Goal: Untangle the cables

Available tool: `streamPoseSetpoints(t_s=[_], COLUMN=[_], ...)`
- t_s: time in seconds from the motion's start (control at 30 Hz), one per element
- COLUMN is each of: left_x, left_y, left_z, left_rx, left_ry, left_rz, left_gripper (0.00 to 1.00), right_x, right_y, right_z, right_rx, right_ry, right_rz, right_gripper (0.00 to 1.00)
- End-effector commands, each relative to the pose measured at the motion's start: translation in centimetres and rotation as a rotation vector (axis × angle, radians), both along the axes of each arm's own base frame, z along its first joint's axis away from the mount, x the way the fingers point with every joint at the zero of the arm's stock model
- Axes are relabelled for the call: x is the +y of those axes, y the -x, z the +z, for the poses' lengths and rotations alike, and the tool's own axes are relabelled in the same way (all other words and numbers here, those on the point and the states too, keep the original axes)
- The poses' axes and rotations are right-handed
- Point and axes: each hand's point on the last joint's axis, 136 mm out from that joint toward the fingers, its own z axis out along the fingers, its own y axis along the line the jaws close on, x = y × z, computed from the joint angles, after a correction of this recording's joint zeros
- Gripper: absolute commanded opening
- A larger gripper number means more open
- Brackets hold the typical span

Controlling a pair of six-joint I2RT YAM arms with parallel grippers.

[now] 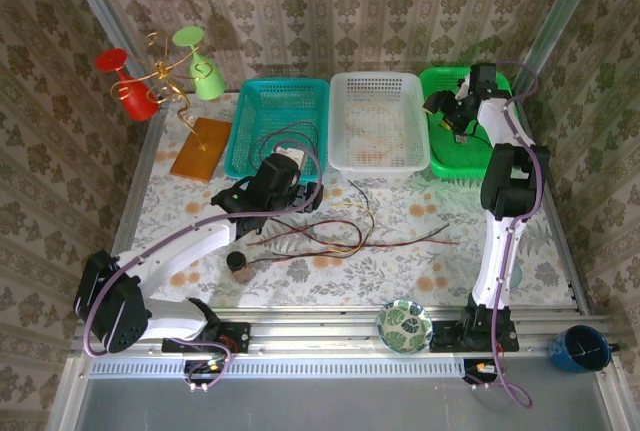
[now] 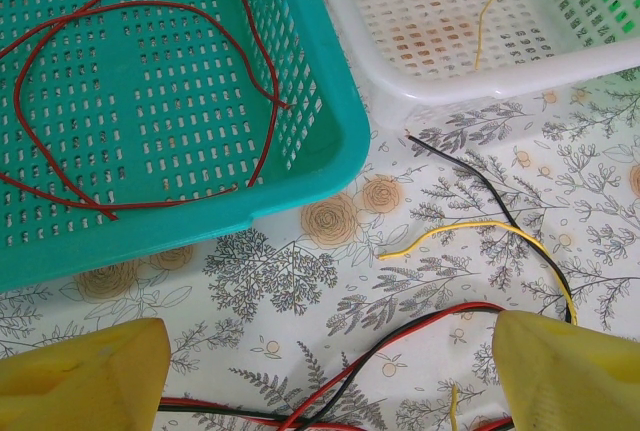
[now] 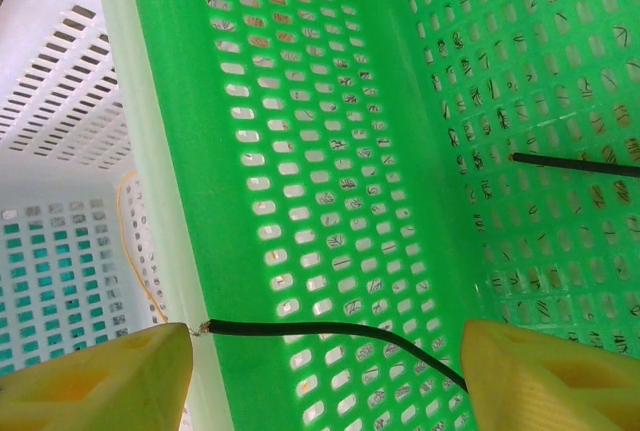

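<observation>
While right hand (image 3: 325, 376) gapes — black cable (image 3: 330, 328) crosses green basket (image 3: 300, 151).

Red cable (image 2: 268, 151), teal basket (image 2: 340, 141), floral tablecloth (image 2: 330, 221)

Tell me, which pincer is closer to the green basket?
Right. The right pincer is over the green basket; the left pincer is far off, over the cables beside the teal basket.

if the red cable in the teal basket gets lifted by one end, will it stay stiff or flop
Probably flops: the red cable lies in loose, wandering loops. Likely very light, being string-thin. It may snag, as the teal basket floor is slotted.
</observation>
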Motion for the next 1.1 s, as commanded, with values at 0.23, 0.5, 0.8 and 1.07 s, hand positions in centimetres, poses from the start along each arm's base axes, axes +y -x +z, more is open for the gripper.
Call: streamPoseSetpoints(t_s=[0.23,0.5,0.8,1.07], left_x=[-0.2,-0.4,-0.5,-0.6], left_y=[-0.5,-0.6,-0.5,-0.5], left_z=[1.9,2.1,2.2,2.0], left_rx=[-0.026,-0.025,-0.025,-0.019], left_ry=[0.025,0.030,0.031,0.034], left_rz=[0.001,-0.003,-0.004,-0.003], left_gripper=[0.85,0.85,0.85,0.85], right_x=[-1.1,-1.2,-1.0,-1.0], right_y=[0.4,0.5,0.7,1.2], right_z=[1.7,1.2,-2.1,-4.3], right_rx=[-0.041,-0.030,0.050,0.114], right_ry=[-0.044,-0.061,-0.083,-0.084], right_rz=[-0.040,-0.030,-0.025,-0.024], right_gripper=[0.73,0.75,0.72,0.68])
